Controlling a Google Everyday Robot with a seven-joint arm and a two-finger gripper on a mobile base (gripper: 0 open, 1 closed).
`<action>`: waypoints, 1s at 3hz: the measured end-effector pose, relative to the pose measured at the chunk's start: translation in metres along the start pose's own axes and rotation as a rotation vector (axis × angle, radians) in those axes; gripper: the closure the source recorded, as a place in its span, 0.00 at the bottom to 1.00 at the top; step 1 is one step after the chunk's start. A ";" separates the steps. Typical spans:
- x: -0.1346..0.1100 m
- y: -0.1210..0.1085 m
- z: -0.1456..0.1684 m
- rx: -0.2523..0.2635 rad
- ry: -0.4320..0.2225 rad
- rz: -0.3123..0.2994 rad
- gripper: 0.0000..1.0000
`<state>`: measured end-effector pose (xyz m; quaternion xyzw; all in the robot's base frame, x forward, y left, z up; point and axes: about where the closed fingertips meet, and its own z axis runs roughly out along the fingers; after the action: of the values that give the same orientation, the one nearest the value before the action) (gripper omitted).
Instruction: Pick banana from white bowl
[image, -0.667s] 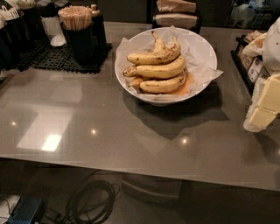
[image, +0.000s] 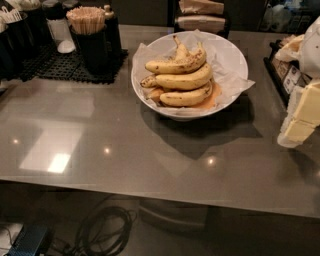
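The white bowl, lined with crumpled white paper, stands on the grey counter at the middle back. It holds a pile of several yellow bananas. The brown-freckled banana lies on top of the pile, curved, with its stem pointing up and back. Smoother bananas lie under and in front of it. My gripper is the cream-white shape at the right edge, above the counter, to the right of the bowl and apart from it. Nothing shows in it.
A black holder of wooden stirrers stands on a black mat at the back left, among dark containers. A rack with packets is at the right. Brown boxes are behind the bowl. Cables lie on the floor below the counter's front edge.
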<state>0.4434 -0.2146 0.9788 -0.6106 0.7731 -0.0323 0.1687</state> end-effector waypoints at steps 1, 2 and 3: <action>-0.023 -0.029 0.009 -0.010 -0.105 -0.083 0.00; -0.071 -0.064 0.028 -0.077 -0.242 -0.218 0.00; -0.114 -0.099 0.051 -0.132 -0.350 -0.272 0.00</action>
<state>0.5733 -0.1227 0.9811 -0.7150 0.6433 0.1020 0.2540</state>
